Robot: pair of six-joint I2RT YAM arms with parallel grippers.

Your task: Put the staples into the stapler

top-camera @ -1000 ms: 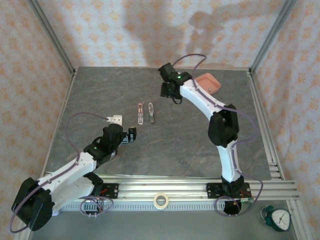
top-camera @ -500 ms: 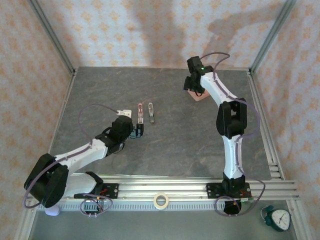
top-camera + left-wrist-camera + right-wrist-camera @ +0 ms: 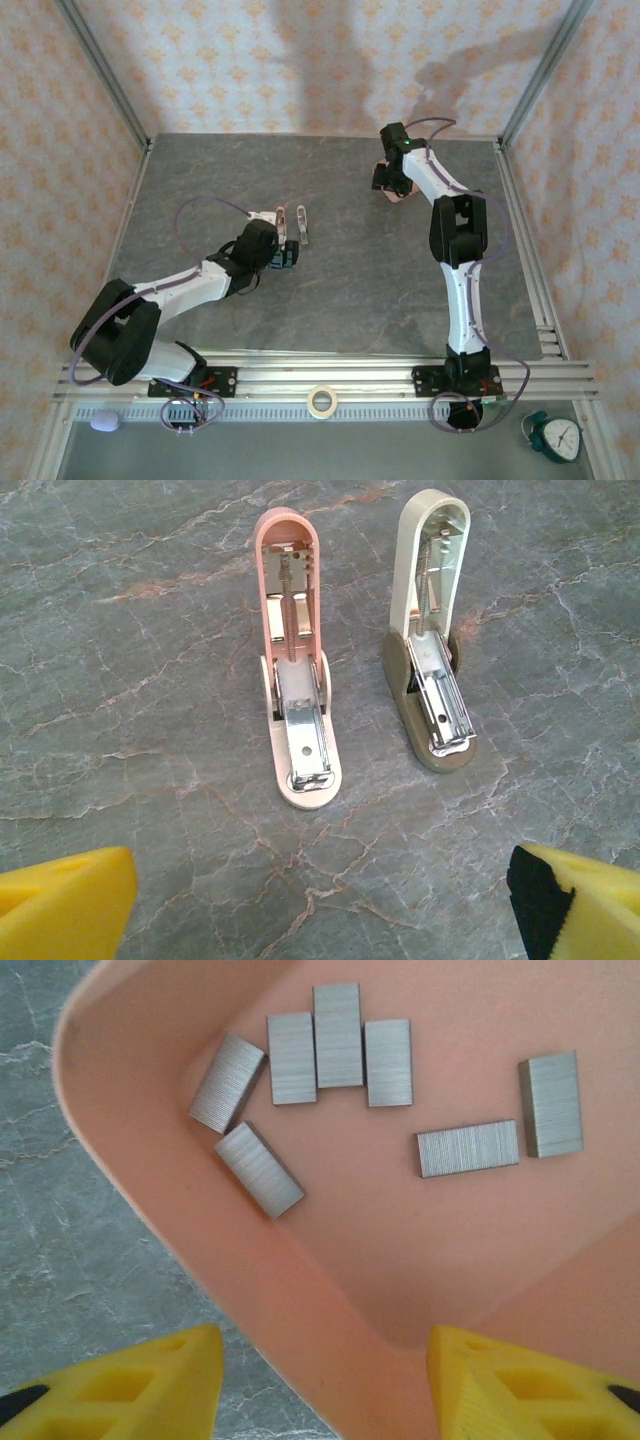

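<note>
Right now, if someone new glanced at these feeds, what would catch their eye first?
Two mini staplers lie hinged open side by side mid-table, the pink stapler left of a cream-and-olive one, with the open left gripper hovering just short of them. At the far right, the right gripper hangs open over a shallow pink tray holding seven grey blocks of staples.

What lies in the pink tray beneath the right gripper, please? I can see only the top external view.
Observer: Seven loose blocks of staples lie in the pink tray.
Operator: Is one held yet?
Observer: No; the right gripper hangs over the tray's corner, jaws apart, no block between them.
Operator: And what faces the other arm?
Observer: The pink stapler lies hinged open, metal channel up, beside a beige stapler, ahead of the open left gripper.
</note>
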